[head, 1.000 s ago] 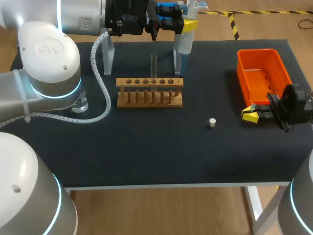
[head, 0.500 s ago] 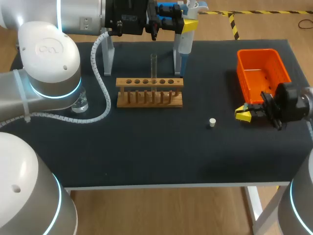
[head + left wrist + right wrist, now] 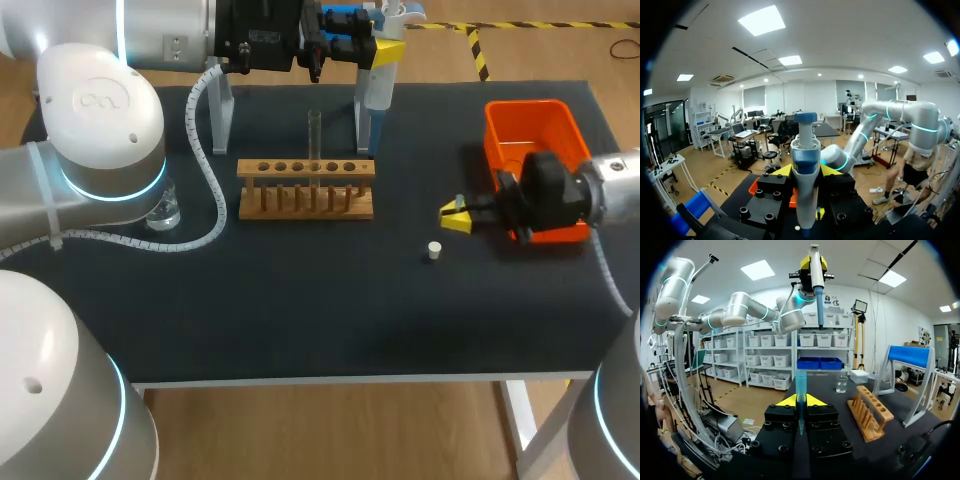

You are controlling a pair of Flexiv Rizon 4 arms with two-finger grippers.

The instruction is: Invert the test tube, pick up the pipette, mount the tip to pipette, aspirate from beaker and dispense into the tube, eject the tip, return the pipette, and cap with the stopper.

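Right claw (image 3: 800,401): pinching a blue tip (image 3: 800,385) between its yellow ends, the tip's wide end pointing up. In the head view this claw hangs over the worktop (image 3: 300,310), between the orange bin (image 3: 528,112) and the rack (image 3: 306,190). The stopper (image 3: 433,250) lies near it on the worktop.

Left claw (image 3: 805,171): pinching the pipette (image 3: 805,145) round its body. I hold it upright over the back of the worktop, nozzle down, well apart from the tip. The tube (image 3: 314,135) stands in the rack. The beaker (image 3: 163,210) stands beside my left arm.

Step in hand, by my judgement: mount tip to pipette.

Hazards from here:
1. Misalignment. If the tip's mouth and the nozzle are not in line, the nozzle strikes the rim and tilts the tip in the pinch, or knocks it out.
2. Slip. The tip is thin and tapered, so seating force may push it down through the claw instead of seating it.
3. Route. A low pass toward the pipette may clip the tube or rack, or sweep the stopper away
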